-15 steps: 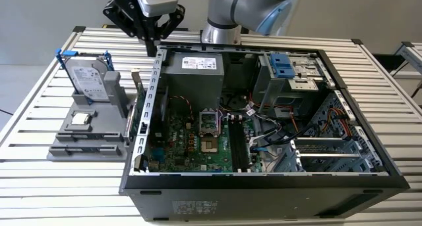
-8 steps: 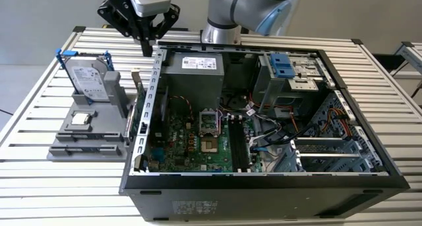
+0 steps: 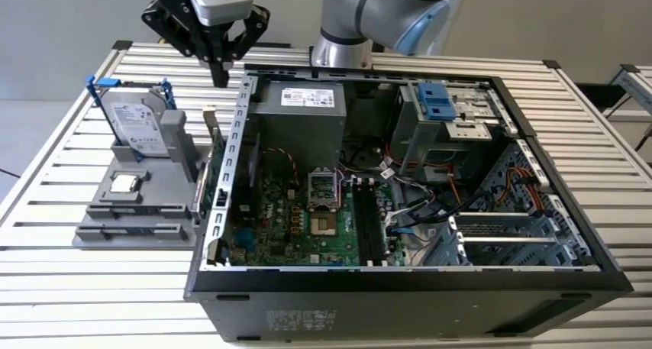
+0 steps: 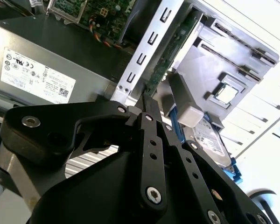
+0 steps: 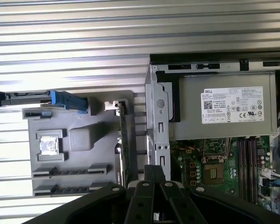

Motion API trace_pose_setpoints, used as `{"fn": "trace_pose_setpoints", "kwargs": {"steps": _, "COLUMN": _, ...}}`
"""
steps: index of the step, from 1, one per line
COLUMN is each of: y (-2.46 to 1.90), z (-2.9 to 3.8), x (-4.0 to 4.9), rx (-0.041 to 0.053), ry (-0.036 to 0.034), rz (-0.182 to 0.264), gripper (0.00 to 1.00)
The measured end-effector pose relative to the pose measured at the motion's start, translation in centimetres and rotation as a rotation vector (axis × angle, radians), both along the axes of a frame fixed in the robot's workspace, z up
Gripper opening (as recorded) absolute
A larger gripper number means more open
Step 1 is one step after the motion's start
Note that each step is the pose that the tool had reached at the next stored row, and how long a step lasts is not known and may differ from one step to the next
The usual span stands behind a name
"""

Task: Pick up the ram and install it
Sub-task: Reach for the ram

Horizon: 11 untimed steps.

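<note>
The ram point(image 3: 206, 169), a thin flat green board, is seen standing on edge in a slot of the matte grey plastic holder point(image 3: 133, 211). It sits low at the end of the holder away from the hard drive. The desk point(image 3: 82, 288) is built of ribbed aluminium slats. The black hand point(image 3: 220, 78) is held high up, away from the ram, its fingers pressed together, with nothing gripped or touched.

Metal and matt plastic, as I see it.
Ribbed satin-metal surface point(image 3: 102, 288); matt grey plastic holder point(image 3: 143, 231); case frame point(image 3: 243, 135) bare, dull metal; pincer point(image 3: 220, 79) matt black; hard drive point(image 3: 137, 124) glossy metal with blue plastic rails point(image 3: 94, 85).
</note>
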<state>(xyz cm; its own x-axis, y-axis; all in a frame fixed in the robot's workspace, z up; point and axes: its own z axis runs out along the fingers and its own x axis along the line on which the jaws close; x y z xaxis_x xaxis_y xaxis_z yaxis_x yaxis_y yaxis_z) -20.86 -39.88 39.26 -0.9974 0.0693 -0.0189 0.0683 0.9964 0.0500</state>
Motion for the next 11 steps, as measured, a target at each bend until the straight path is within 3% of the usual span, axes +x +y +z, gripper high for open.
{"fn": "trace_pose_setpoints", "kwargs": {"steps": 11, "y": 0.0, "z": 0.0, "x": -1.1, "rx": 0.0001, "ry": 0.0, "rz": 0.0, "gripper": 0.0}}
